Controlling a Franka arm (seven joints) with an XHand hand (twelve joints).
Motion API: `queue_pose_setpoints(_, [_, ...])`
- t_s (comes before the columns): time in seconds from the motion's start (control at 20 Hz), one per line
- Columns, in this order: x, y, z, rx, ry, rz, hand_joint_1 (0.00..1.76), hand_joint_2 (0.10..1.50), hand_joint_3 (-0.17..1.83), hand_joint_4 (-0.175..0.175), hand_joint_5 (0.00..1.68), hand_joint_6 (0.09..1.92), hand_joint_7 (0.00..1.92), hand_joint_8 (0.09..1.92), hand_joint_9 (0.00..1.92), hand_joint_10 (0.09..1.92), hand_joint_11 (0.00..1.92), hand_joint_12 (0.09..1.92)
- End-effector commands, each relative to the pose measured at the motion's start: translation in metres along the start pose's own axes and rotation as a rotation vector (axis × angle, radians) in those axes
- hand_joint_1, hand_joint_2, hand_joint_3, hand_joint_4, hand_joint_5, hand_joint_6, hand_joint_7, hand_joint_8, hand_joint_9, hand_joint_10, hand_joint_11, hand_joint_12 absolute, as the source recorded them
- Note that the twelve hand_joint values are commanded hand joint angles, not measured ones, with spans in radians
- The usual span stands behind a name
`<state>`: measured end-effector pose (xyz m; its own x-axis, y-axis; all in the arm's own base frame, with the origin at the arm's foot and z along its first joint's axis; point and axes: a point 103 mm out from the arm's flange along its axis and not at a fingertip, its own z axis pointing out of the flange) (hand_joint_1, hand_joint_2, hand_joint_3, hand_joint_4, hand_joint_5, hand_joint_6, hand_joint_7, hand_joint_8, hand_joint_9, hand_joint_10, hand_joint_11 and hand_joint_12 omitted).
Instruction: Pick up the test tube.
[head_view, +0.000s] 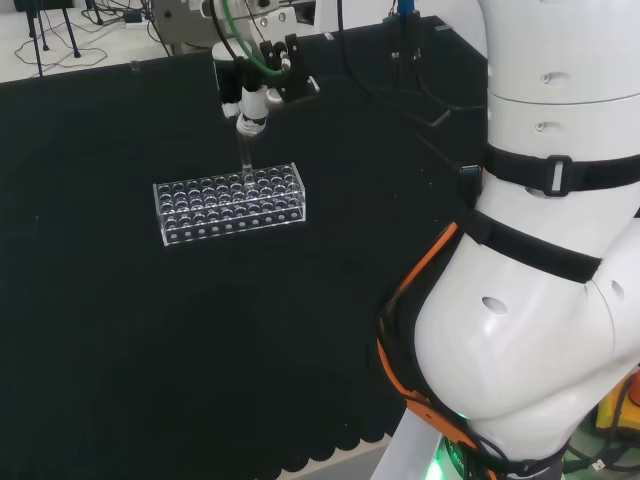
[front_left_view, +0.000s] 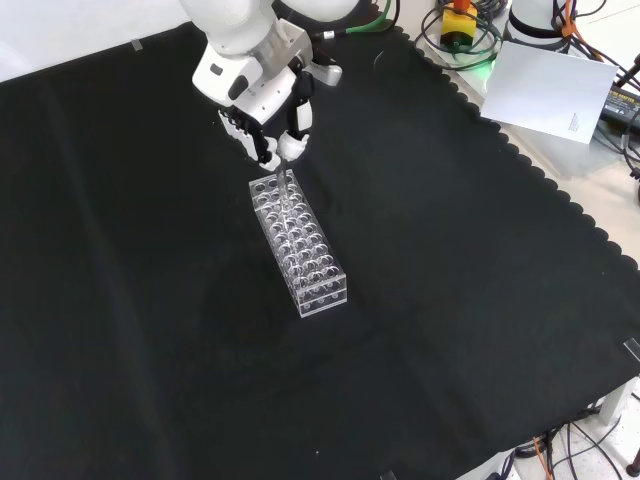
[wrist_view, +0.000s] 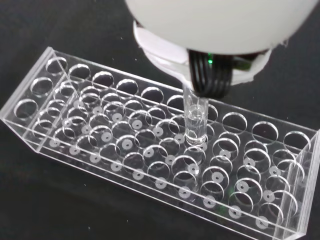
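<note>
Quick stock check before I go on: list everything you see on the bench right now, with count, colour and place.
Test tube rack: one, clear plastic, many round holes, near the middle of the black cloth.
Test tube: one, clear, upright in a hole of the rack, its top pinched by the hand.
Black cloth: one, covers the bench.
White sheet: one, beyond the cloth's edge, upper right in the front view.
Hand: one, black and white, above the rack's far end in the front view.
Arm: white links, right of the head view.

Black scallop-edged cloth (front_left_view: 450, 330) over the bench, pale floor (head_view: 60, 50) and loose cables (front_left_view: 600, 445) beyond.
</note>
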<state>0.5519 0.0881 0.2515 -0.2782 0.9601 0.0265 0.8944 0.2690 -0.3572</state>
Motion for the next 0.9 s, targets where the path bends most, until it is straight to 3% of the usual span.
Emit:
queue_pose_setpoints(0.05, [-0.015,-0.014,-0.007,-0.025,0.047,0.006,1.45,0.46,0.86,-0.175,1.41,0.46,1.47,0.56,1.49,0.29,1.36,1.03])
queue_pose_setpoints(0.35, [-0.013,-0.019,-0.024,-0.033,0.051,0.006,1.45,0.46,0.86,-0.175,1.42,0.46,1.48,0.56,1.49,0.28,1.36,1.03])
queue_pose_setpoints(0.4, [-0.03,-0.031,-0.028,-0.044,0.071,0.02,1.45,0.46,0.86,-0.175,1.42,0.46,1.48,0.56,1.49,0.28,1.36,1.03])
queue_pose_setpoints(0.45, [-0.033,-0.034,-0.031,-0.048,0.072,0.024,1.45,0.46,0.86,-0.175,1.42,0.46,1.48,0.56,1.49,0.28,1.36,1.03])
queue_pose_setpoints(0.9, [-0.016,-0.035,-0.046,-0.075,0.076,0.004,1.45,0.46,0.87,-0.175,1.42,0.45,1.48,0.55,1.49,0.28,1.36,1.03])
